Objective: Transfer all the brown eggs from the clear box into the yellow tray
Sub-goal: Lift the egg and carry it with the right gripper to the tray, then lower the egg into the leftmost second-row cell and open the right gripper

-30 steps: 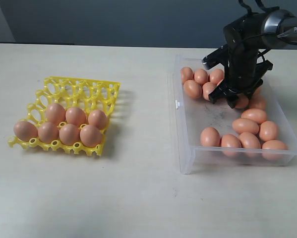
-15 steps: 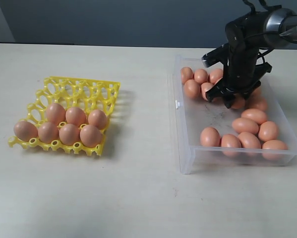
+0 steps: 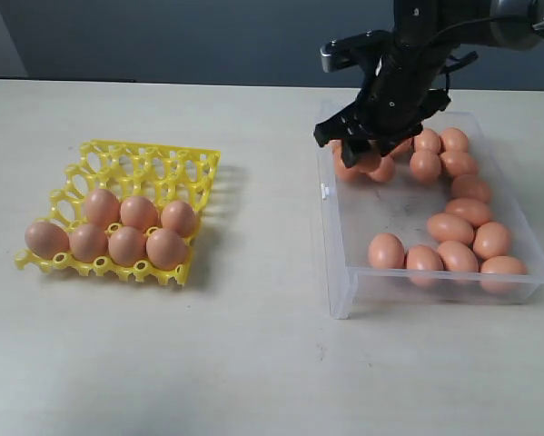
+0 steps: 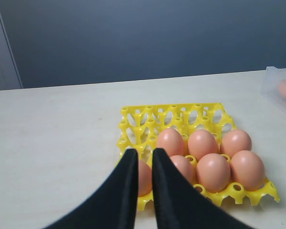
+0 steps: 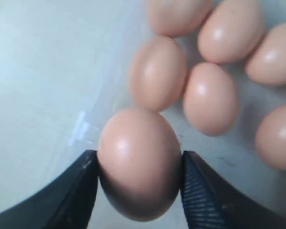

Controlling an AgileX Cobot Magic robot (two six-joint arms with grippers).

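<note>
The yellow tray (image 3: 144, 150) lies on the left of the table with several brown eggs (image 3: 126, 243) in its near cups. The clear box (image 3: 333, 263) on the right holds several more brown eggs (image 3: 450, 229) along its far and right sides. My right gripper (image 3: 364, 150) hangs over the box's far left corner, shut on one brown egg (image 5: 139, 162) that sits between both fingers. My left gripper (image 4: 142, 157) does not show in the exterior view. In the left wrist view it hovers just before the tray (image 4: 171, 112), its fingers nearly together with nothing between them.
The pale table (image 3: 253, 345) stretches between tray and box. A small white clip (image 3: 325, 191) sits on the box's left wall. The tray's far cups (image 3: 163, 168) stand empty. A dark wall runs behind the table.
My right gripper has risen and swung left from the middle of the box's far side to its far left corner, carrying an egg. The tray and its eggs have not moved.
</note>
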